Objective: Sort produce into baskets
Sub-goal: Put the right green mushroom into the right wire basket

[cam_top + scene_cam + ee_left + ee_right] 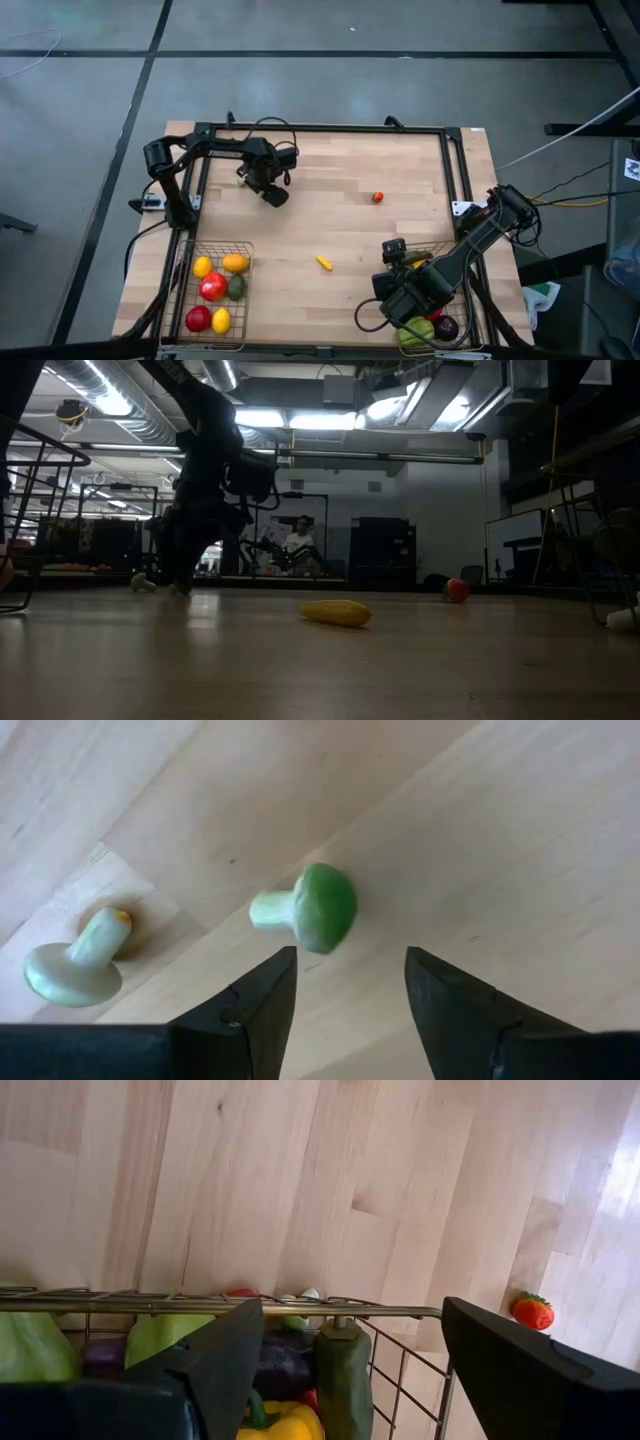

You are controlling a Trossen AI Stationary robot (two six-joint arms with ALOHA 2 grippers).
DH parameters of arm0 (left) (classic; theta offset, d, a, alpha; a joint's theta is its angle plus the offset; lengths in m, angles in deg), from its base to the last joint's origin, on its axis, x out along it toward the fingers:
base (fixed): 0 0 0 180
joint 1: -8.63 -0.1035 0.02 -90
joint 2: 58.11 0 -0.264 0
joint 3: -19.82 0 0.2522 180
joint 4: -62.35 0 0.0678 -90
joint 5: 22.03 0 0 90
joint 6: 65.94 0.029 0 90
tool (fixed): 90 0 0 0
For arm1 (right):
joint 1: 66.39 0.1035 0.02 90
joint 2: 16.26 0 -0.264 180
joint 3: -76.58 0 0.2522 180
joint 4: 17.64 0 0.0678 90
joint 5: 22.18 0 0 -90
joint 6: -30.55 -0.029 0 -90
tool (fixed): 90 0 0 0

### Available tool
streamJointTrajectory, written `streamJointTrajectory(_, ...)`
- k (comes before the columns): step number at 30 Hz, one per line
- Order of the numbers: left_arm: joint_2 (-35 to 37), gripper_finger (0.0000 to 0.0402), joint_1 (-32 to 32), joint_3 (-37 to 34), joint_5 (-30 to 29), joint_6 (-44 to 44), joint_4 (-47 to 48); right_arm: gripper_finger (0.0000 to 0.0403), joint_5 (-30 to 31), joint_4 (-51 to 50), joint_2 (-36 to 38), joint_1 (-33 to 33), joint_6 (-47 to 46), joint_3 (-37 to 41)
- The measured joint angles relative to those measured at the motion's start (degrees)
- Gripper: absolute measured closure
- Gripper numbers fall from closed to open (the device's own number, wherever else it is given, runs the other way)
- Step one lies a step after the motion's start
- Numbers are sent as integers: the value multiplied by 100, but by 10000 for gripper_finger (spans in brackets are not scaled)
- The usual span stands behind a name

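two mushrooms (318,907) on their sides | stems sideways | left gripper (350,982) open above

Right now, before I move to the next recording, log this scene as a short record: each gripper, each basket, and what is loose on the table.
left gripper: open, far side of the table, above a green mushroom
second mushroom: pale, lying beside the green one
right gripper: open, empty, over the right basket
right basket contents: green, purple and yellow pieces
left basket: red, yellow, orange and green pieces
loose on table: yellow piece near the middle, small red piece farther back
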Motion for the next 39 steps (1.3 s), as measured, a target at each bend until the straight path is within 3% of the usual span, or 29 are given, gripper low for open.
streamJointTrajectory(8, 4, 218, 72, 0, -421, -156, -43, 97, 0, 0, 0, 0, -2, 0)
streamJointTrajectory(32, 7, 219, 70, 0, -433, -314, -33, 97, -3, 0, 0, 0, -2, 0)
streamJointTrajectory(39, 7, 268, 70, 2, -433, -450, -35, 97, -4, 0, 0, 0, -4, 0)
